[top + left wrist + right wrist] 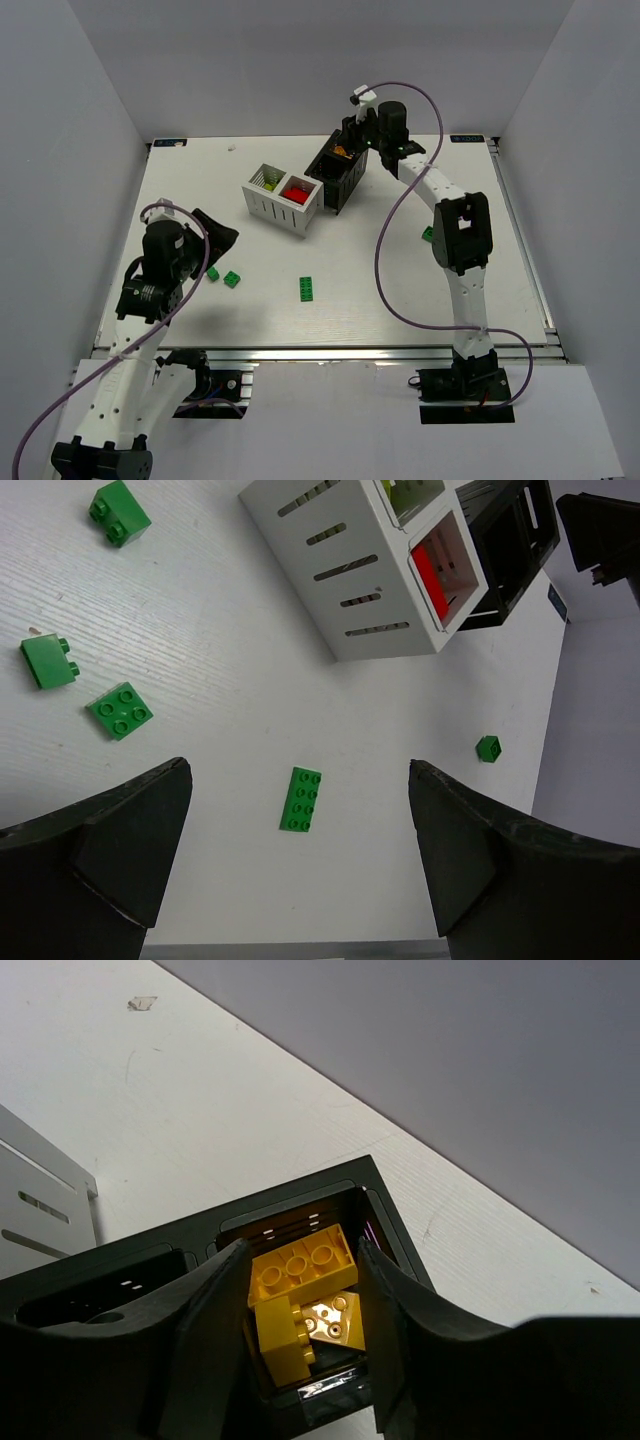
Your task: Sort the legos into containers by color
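White table (400,290), right gripper (300,1255) shown part-open, seemingly empty, over yellow legos (283,1345) in the black container (290,1200), whose rim could be snagged and tipped on withdrawal; left gripper (298,765) wide open, empty

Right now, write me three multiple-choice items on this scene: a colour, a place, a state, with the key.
1. The bricks in the white container's compartment beside the black container are: A red, B blue, C dark green.
2. The right gripper hangs over: A the white container, B the black container, C its own base.
3. The left gripper is: A open and empty, B shut on a brick, C shut on nothing.
1 A: that compartment shows red. 2 B: its fingers frame yellow bricks in a black compartment. 3 A: its fingers stand wide apart, gripping nothing.
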